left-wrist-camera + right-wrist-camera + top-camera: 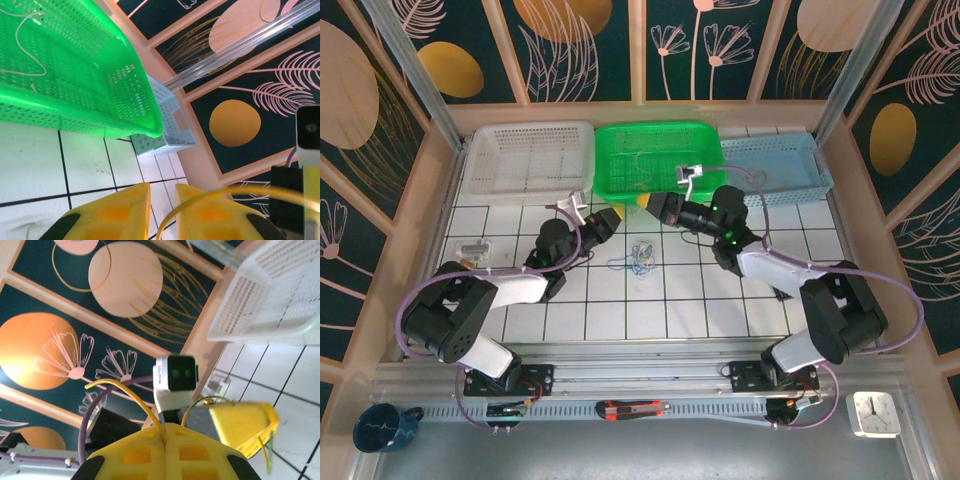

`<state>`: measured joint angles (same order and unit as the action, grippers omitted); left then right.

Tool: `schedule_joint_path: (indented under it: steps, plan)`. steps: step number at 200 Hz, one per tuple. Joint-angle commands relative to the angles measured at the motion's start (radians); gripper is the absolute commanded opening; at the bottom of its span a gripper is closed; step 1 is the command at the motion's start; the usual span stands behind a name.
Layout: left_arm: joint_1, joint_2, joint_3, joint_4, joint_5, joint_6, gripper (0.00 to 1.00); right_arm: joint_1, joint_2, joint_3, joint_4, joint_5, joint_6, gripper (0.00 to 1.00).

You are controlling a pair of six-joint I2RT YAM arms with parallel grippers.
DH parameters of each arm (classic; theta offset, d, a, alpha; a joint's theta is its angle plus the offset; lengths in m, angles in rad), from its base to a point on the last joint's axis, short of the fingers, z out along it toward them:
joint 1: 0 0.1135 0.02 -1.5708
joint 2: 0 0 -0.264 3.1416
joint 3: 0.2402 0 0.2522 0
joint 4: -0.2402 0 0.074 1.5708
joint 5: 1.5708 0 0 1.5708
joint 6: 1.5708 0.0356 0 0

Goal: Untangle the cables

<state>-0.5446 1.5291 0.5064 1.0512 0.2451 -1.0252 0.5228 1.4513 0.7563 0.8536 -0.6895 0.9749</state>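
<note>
White tiles ruled in black cover the surface (720, 300), with three baskets along its far edge. The clump of cables (640, 255) lies on the tiles between the arms, blue and whitish strands knotted together. A whitish strand (30, 50) rests inside the green basket (75, 117). Just in front of that basket the two tools hang close together. The right end effector (164, 429) is pressed fully closed, with the yellow cable (235, 190) pinched in the seam of its tips. The left end effector (162, 190) shows a narrow slit between its jaws, and the same cable rises through it, apparently not clamped. The likeliest trouble is a miss: if the thin cable springs sideways as the slit narrows, the left jaws would close on nothing. A hard pull apart could also slip the cable from the right tips. I cannot tell whether its loose end joins the clump; if it does, pulling might tighten the knot. With the tools this near, a careless swing risks contact.
</note>
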Motion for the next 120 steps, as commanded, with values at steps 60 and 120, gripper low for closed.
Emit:
schedule_joint_path:
  steps: [60, 120]
  plan:
    - [-0.006, 0.037, -0.021, -0.008, 0.093, 0.052, 0.29, -0.296, -0.113, 0.044, -0.078, 0.069, -0.014, 0.00]
    - [-0.005, 0.000, -0.016, -0.068, 0.112, 0.086, 0.46, -0.531, -0.021, 0.131, -0.168, 0.303, -0.087, 0.00]
